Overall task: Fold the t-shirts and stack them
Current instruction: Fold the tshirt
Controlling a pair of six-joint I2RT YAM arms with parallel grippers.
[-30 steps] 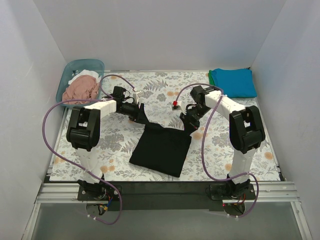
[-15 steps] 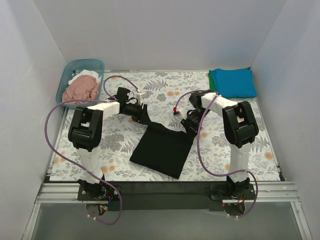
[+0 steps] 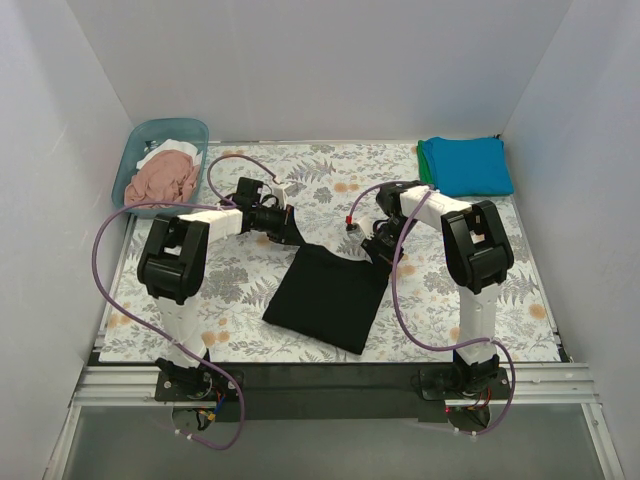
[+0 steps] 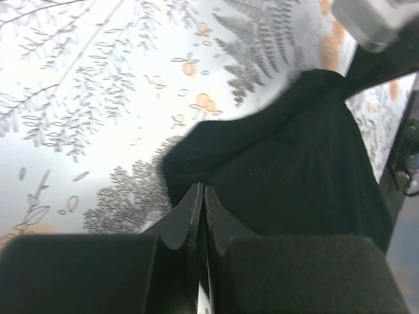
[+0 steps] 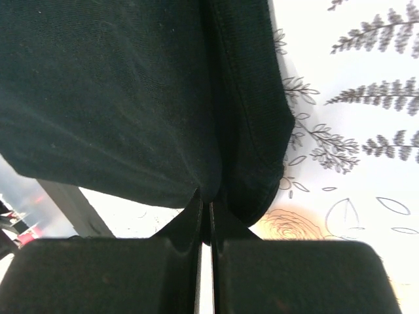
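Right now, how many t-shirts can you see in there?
5. A black shirt mid-table; a blue shirt stacked on a green shirt, far right corner; a pink shirt and a white shirt in the tub, far left. More may be hidden underneath.

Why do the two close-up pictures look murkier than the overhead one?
Left wrist: the left gripper sits too near the lens and blurs, and the tablecloth washes out. Right wrist: the black t-shirt covers about half the frame, dark but sharp. Top external: evenly lit, crisp.
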